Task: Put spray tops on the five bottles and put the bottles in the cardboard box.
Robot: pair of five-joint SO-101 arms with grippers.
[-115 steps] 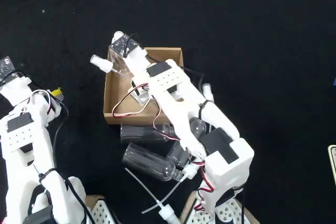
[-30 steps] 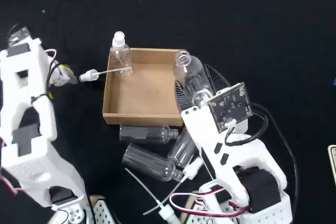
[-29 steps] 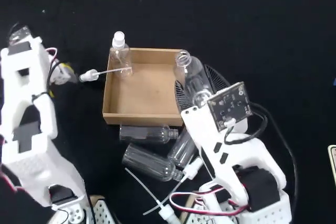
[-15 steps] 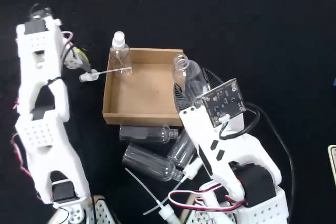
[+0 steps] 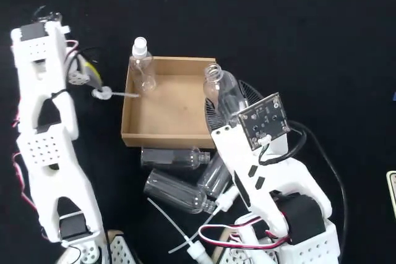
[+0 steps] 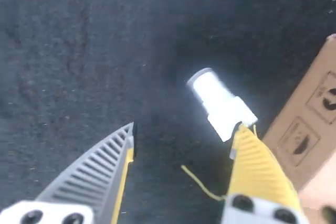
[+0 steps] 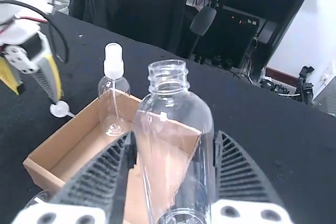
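While a bare bottle [image 5: 218,85] is gripped upright by the right tool [image 7: 173,150] at the right rim of the box [image 5: 164,139], the left tool [image 6: 185,129] is spread, released.
A spray top [image 6: 220,103] is laid on the tabletop [image 5: 309,41] just left of the box, by the left tool; a capped bottle [image 5: 143,66] is stood in the box's far-left corner; three loose bottles [image 5: 176,191] are laid in front.

Black table [image 5: 322,41] — dark equipment [image 7: 236,30] and cables beyond it
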